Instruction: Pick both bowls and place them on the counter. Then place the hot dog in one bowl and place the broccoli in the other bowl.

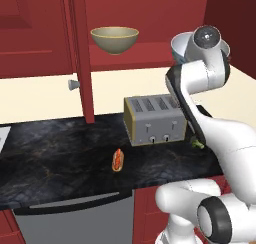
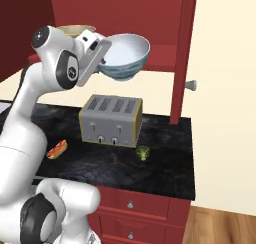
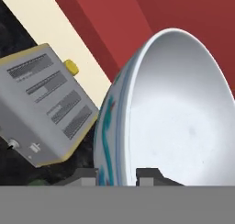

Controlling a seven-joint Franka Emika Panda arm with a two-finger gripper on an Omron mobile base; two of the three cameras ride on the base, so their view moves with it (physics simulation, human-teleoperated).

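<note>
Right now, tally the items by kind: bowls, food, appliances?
Bowls: 2, olive-tan bowl on the red shelf, white blue-patterned bowl gripped at its rim.
Food: 2, hot dog, broccoli.
Appliances: 1, toaster.
Total: 5

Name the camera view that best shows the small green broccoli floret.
The right base view: the small green broccoli floret lies fully exposed on the black counter, before the toaster's corner. The left base view shows a green sliver beside the arm. The hand view gives nothing certain.

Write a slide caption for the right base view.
Fingers grip the white bowl by its rim, above the toaster on the counter.
</note>
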